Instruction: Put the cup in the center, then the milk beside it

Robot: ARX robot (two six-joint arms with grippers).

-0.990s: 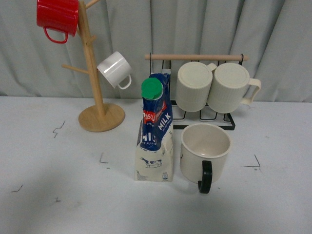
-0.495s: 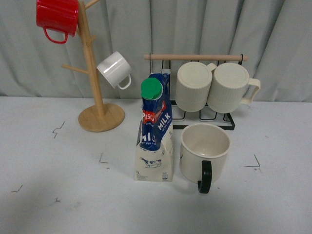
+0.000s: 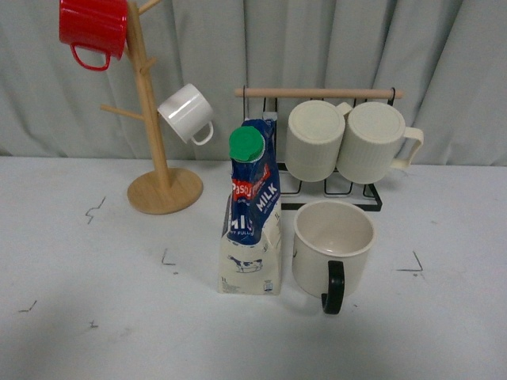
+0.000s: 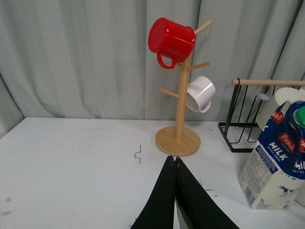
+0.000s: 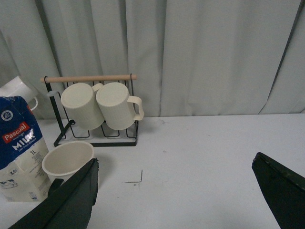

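Now you see cup point(image 3: 333, 247) upright mid-bench point(image 3: 95, 269), milk point(image 3: 252, 214) just beside; left gripper point(image 4: 175, 164) jaws together, right gripper point(image 5: 176, 186) jaws apart, empty.

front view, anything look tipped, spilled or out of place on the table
Nothing stands out. The milk carton stands upright with its green cap on, the cup sits upright and empty beside it, and the mugs hang normally on the wooden tree and rack. No spills show.

Pleated grey curtain point(image 3: 333, 47) behind white table point(image 3: 95, 332)
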